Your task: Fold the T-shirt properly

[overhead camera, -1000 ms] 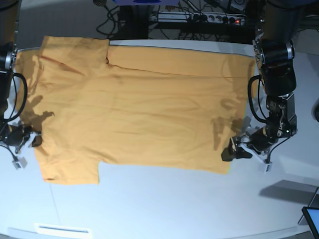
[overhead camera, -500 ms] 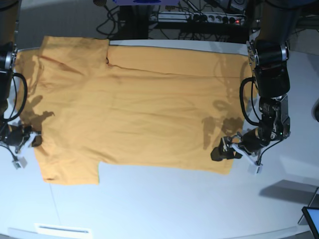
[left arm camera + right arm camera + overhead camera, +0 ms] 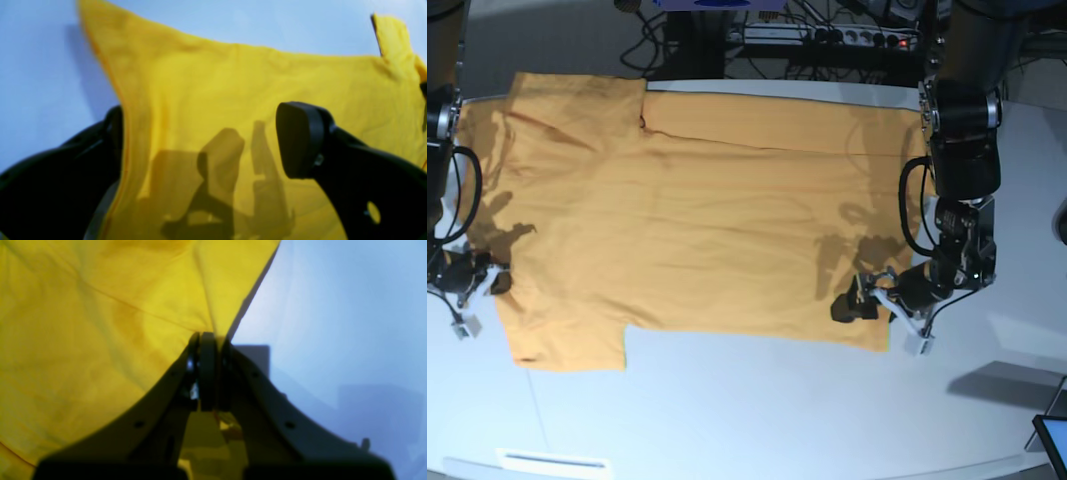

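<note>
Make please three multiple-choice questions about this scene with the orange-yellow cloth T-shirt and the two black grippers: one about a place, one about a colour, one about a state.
1. Where does the left gripper stand?
A. over the near hem corner of the orange-yellow cloth T-shirt
B. at the collar
C. off the pale table, in the air beside it

2. What colour is the table?
A. dark wood
B. pale bluish white
C. green

3. How are the jaws of the right gripper?
A. wide open above the cloth
B. out of every view
C. shut on the T-shirt's edge

Answers:
1. A, the base view shows it at the shirt's near corner on that view's right.
2. B, all views show a pale surface.
3. C, the right wrist view shows the jaws pressed together where the cloth edge meets them.
</note>
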Robot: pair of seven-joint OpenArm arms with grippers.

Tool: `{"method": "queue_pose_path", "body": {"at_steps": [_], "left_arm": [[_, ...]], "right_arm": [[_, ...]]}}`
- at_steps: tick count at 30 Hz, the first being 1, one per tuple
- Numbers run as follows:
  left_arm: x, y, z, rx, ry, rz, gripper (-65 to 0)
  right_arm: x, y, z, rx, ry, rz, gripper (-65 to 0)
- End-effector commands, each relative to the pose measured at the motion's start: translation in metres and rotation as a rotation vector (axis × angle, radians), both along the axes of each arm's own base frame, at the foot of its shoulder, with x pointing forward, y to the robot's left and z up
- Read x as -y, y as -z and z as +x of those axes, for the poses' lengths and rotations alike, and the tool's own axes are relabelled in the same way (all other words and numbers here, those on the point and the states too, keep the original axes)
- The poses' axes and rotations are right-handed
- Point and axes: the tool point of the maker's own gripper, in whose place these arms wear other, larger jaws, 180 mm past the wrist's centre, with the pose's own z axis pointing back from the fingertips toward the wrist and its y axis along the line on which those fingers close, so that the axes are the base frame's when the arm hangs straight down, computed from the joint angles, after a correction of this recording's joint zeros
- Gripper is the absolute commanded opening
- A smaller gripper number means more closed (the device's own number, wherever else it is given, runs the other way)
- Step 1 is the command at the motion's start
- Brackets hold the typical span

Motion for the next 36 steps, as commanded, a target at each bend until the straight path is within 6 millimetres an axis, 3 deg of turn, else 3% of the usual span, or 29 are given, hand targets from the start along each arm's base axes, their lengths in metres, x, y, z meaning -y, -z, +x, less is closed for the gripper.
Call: {"method": "queue_pose_path", "body": {"at_steps": [1, 4, 11, 14, 19, 27, 31, 36], "left_arm": [[-0.002, -0.005, 0.002, 0.000, 0.016, 0.018, -8.7], [-0.002, -0.005, 0.002, -0.001, 0.018, 0.020, -12.3], [-0.003, -0.005, 0.002, 0.000, 0.015, 0.020, -42.5], [-0.003, -0.005, 0.003, 0.001, 0.014, 0.021, -50.4], [-0.010, -0.011, 0.008, 0.037, -0.012, 0.017, -57.4], [-0.036, -0.016, 0.007, 0.048, -0.041, 0.051, -65.0], [-0.044, -0.024, 0.012, 0.062, -0.047, 0.069, -65.0], [-0.050, -0.033, 0.017, 0.081, -0.051, 0.081, -65.0]], "right_arm": [[0.011, -0.021, 0.014, 0.061, 0.015, -0.005, -64.9], [0.011, -0.018, 0.011, 0.052, 0.015, -0.005, -64.9], [0.010, -0.016, 0.010, 0.049, 0.014, -0.004, -64.9], [0.010, -0.016, 0.010, 0.049, 0.014, -0.004, -64.9], [0.010, -0.016, 0.010, 0.048, 0.013, -0.004, -64.9], [0.010, -0.019, 0.012, 0.060, 0.015, -0.002, -64.9], [0.009, -0.021, 0.014, 0.067, 0.013, -0.001, -64.9], [-0.001, -0.043, 0.028, 0.138, -0.038, -0.028, -64.9]]}}
